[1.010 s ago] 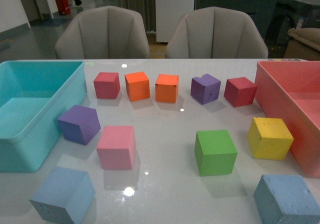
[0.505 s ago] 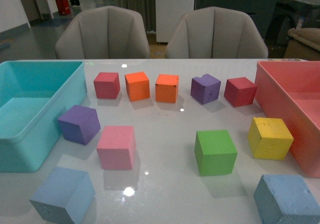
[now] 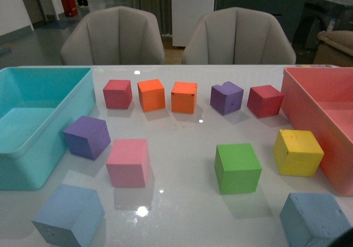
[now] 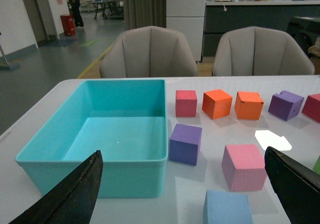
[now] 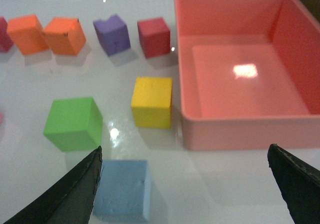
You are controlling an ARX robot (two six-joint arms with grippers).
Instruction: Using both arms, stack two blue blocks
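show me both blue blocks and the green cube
left blue block point(image 3: 69, 207), front view, top face
right blue block point(image 3: 314, 213), front view, top face
green cube point(image 3: 240, 175), front view, front face

I see left blue block point(image 3: 69, 215) and right blue block point(image 3: 314, 218) at the table's point(image 3: 182, 142) near edge, well apart. Left one sits by teal bin point(image 3: 33, 167), right one near red bin point(image 3: 311, 109). Mid-table: purple cube point(image 3: 87, 137), pink cube point(image 3: 128, 162), green cube point(image 3: 237, 168), yellow cube point(image 3: 298, 152). Back row: red cube point(image 3: 118, 94), orange cube point(image 3: 151, 94), second orange cube point(image 3: 184, 97), notched purple cube point(image 3: 226, 98), dark red cube point(image 3: 265, 101).
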